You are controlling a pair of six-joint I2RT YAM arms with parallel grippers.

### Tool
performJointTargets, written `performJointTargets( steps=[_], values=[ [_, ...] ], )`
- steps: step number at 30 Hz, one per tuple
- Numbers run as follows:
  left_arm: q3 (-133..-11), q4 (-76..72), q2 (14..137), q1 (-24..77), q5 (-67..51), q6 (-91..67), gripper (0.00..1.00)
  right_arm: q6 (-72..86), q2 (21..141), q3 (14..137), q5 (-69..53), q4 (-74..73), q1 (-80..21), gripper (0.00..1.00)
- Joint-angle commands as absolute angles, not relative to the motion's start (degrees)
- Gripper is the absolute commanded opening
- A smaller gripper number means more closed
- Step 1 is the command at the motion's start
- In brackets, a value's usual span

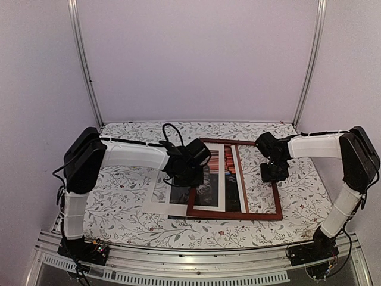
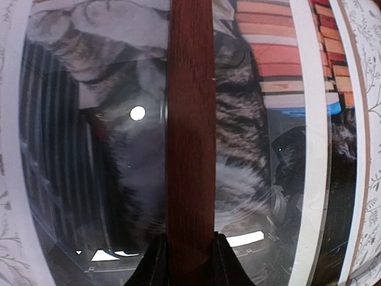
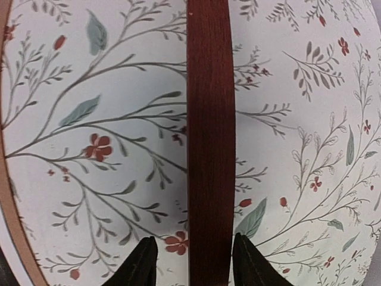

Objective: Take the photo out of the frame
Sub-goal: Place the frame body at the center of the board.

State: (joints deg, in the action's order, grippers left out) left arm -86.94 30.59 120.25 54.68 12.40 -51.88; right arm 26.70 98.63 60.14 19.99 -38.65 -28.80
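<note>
The large glossy print of a tabby cat among red-orange books (image 1: 209, 189), white-bordered, looks light, floppy and slick; best pinched at its bare left border. It lies flat on the floral-clothed bench (image 1: 119, 196), partly under the thin dark reddish-brown wooden frame (image 1: 235, 214). The left gripper (image 2: 190, 241) has its jaws clamped on the frame's left rail; the right gripper (image 3: 195, 241) holds its jaws open astride the right rail

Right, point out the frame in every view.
Top external: the frame lies flat, centre-right.
Left wrist: one rail of the frame runs vertically down the middle, over the photo.
Right wrist: one rail runs vertically down the middle.
Shared landmark: the floral tablecloth.
</note>
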Motion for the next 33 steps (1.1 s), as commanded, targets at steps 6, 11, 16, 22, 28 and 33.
performJointTargets(
  steps=[6,11,16,22,28,33],
  values=[
    [-103.56,27.47,130.01,61.27,17.73,-63.01,0.00,20.12,95.03,57.21,22.89,-35.04,-18.19,0.84],
    [-110.80,28.65,134.71,63.10,19.30,-65.26,0.00,18.72,92.50,59.01,22.21,-35.26,-17.08,0.99],
    [-116.44,29.28,138.71,64.36,20.39,-67.04,0.00,18.01,90.71,60.40,22.95,-37.65,-16.25,0.99],
    [-121.53,29.57,141.97,65.53,21.97,-67.99,0.00,22.17,84.46,63.07,23.35,-42.48,-16.01,0.99],
    [-129.12,29.72,146.93,66.80,23.14,-67.99,0.00,20.33,73.78,64.99,18.94,-43.31,-15.96,0.99],
    [-134.38,29.62,150.79,68.05,23.82,-68.80,0.00,19.85,68.94,63.87,12.10,-42.85,-16.03,0.99]
  ],
)
